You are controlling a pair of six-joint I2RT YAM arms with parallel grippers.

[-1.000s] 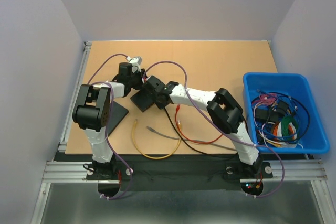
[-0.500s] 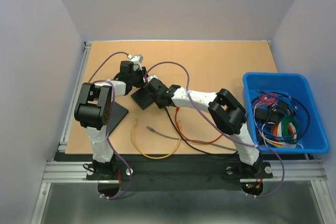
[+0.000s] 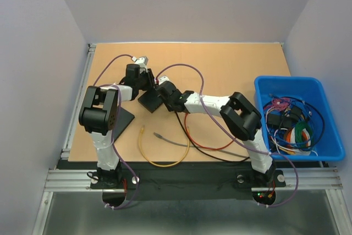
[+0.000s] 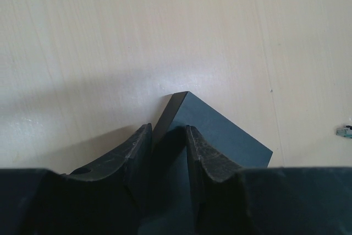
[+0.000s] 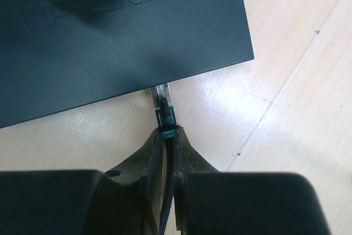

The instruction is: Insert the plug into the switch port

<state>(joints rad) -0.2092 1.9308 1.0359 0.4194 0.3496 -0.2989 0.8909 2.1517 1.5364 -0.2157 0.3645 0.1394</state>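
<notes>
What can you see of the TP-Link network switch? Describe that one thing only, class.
The network switch is a flat, dark, matte box with sharp square corners and TP-LINK embossed on its top face. It sits left of centre on the light wooden table, between the two arms. The left gripper clamps one corner. At another edge, the clear tip of the plug, pinched by the right gripper, meets its side. The ports themselves are hidden.

Robotics lab bench: I am working on a tan wooden tabletop [image 3: 236, 64], framed by silver aluminium rails [image 3: 187, 179], enclosed by plain grey walls [image 3: 187, 4].
</notes>
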